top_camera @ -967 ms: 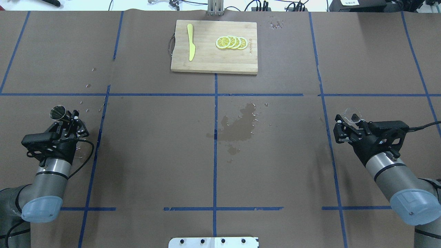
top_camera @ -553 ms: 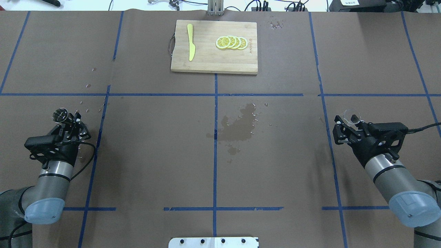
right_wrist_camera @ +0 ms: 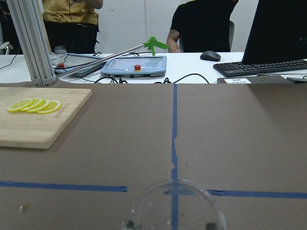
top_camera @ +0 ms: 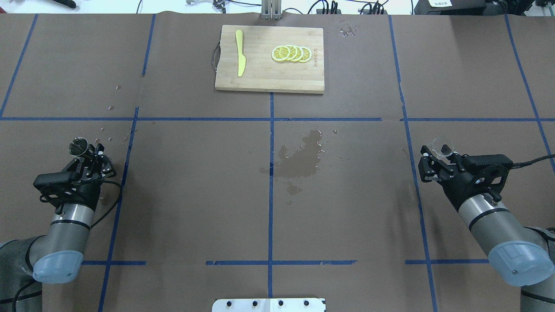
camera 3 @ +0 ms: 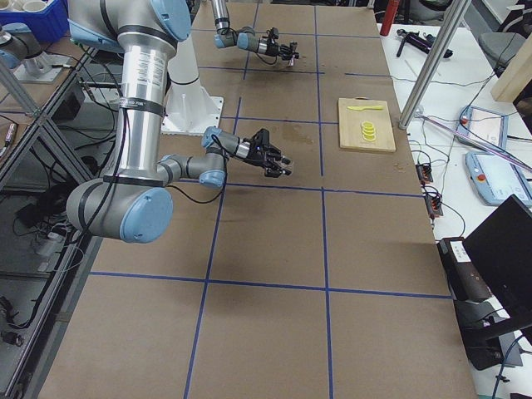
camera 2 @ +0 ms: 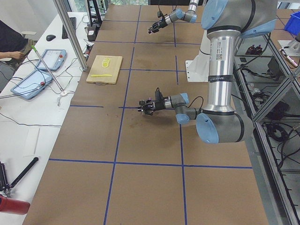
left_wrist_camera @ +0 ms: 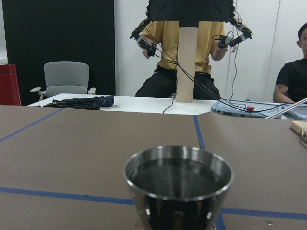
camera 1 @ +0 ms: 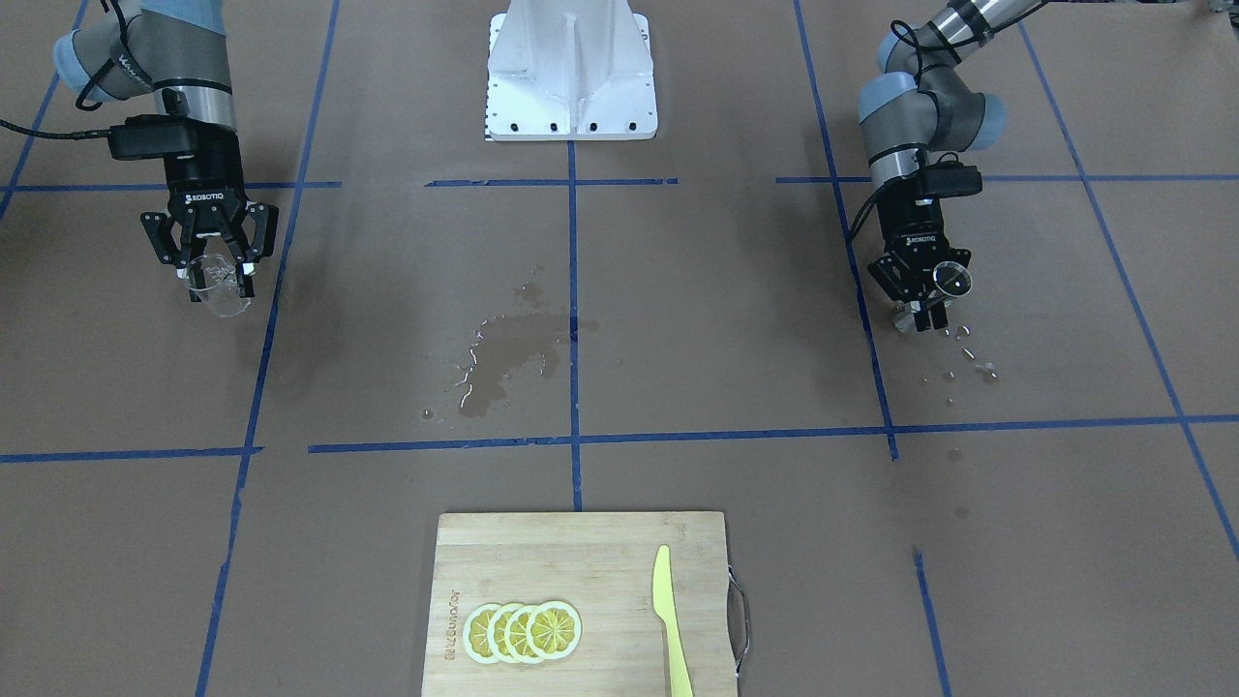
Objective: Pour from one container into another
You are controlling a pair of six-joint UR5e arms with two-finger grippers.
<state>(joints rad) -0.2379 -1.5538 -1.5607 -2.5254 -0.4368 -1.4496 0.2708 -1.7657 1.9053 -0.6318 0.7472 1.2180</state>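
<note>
The silver metal jigger (top_camera: 78,147) stands upright with its mouth up at the table's left side, and my left gripper (top_camera: 89,154) is shut on it. In the left wrist view the jigger (left_wrist_camera: 177,184) fills the lower middle and its rim is level. From the front, the jigger (camera 1: 948,281) sits in the left gripper (camera 1: 922,312). At the right side, my right gripper (top_camera: 435,157) is shut on the clear cup (top_camera: 443,145). The cup (camera 1: 219,291) shows faintly in the right gripper (camera 1: 215,275), and the cup (right_wrist_camera: 175,207) shows its round rim low in the right wrist view.
A wooden cutting board (top_camera: 269,78) with lemon slices (top_camera: 291,53) and a yellow knife (top_camera: 239,52) lies at the far middle. A wet patch (top_camera: 301,158) darkens the table's centre. Droplets (top_camera: 108,138) lie beside the left gripper. A white base plate (top_camera: 269,305) sits at the near edge.
The left arm has drawn back a little, shifting the jigger slightly right and nearer the robot. The right arm with the cup has barely moved.
</note>
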